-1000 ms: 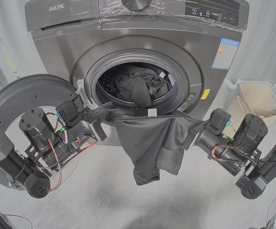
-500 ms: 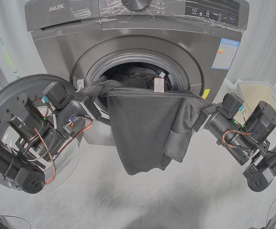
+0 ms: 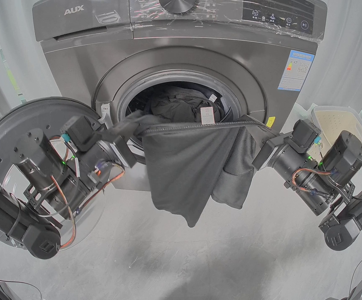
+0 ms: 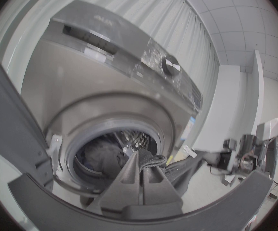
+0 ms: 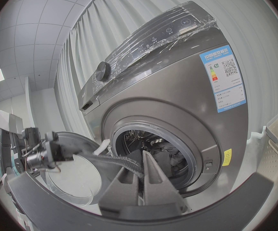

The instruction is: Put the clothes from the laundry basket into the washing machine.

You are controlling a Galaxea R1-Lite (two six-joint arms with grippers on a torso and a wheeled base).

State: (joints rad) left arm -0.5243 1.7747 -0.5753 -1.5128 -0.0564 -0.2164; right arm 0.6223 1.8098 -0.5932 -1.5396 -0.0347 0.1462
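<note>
A dark grey garment point(image 3: 189, 163) hangs stretched by its waistband in front of the washing machine's point(image 3: 177, 55) open drum point(image 3: 181, 105), which holds more dark clothes. My left gripper point(image 3: 133, 119) is shut on the waistband's left end point(image 4: 150, 161), beside the drum rim. My right gripper point(image 3: 252, 126) is shut on the waistband's right end point(image 5: 126, 162), at the rim's right side. The garment's lower part dangles below the opening, above the floor. The beige laundry basket point(image 3: 343, 130) stands on the floor at the right of the machine; its inside looks bare.
The machine's round door point(image 3: 35, 146) is swung open to the left, behind my left arm. Grey floor point(image 3: 181, 255) spreads below the garment. Pale curtains hang behind the machine.
Both grippers lifted the garment from below the opening up to the drum's rim; over the last half second the waistband stayed level while the hanging cloth swung and bunched upward.
</note>
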